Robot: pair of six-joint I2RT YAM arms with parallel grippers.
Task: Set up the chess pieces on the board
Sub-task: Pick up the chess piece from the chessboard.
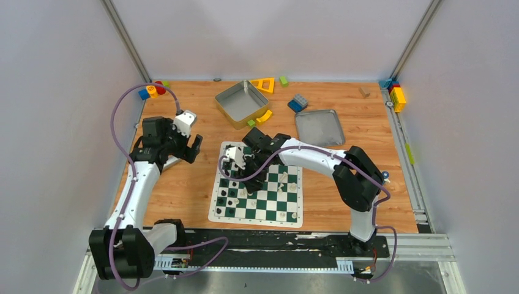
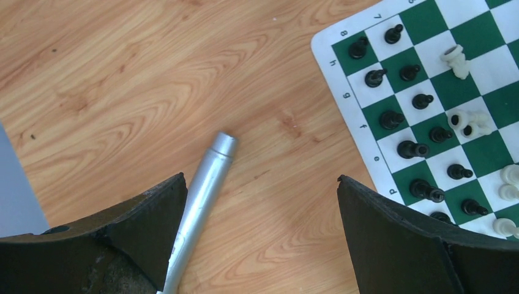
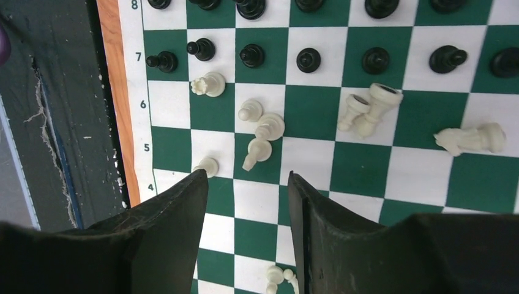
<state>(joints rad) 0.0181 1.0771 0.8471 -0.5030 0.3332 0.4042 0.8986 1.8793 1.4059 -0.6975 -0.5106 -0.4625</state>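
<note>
The board (image 1: 257,211), one green-and-white checked mat, lies on the wooden table at 6 o'clock of its centre, between the two arms. In the right wrist view seven black chessmen (image 3: 252,55) stand along the rank marked 7, and six more show on rank 8, cut by the picture's top edge. Eight cream chessmen (image 3: 269,125) sit on the ranks just below them, several tipped on their sides, two pairs of them touching. The right gripper (image 3: 248,184) hangs over the board at 6 o'clock of those cream pieces, its two fingers parted with checked squares and a cream chessman showing between them. The left gripper (image 2: 260,184) hangs over bare wood at 9 o'clock of the board, its fingers spread wide and holding nothing. One silver tube (image 2: 205,199) lies on the wood under its left finger. There are two grey metal trays. The deep tray (image 1: 242,101) sits at 12 o'clock of the board and shows its bare floor, with a yellow block (image 1: 264,116) touching its outer wall. The shallow tray (image 1: 319,127) lies at 1 o'clock, its flat face bare too. Coloured toy blocks (image 1: 298,102) are scattered along the far edge from 10 to 2 o'clock, perhaps a dozen, though they are too small to count with certainty.
</note>
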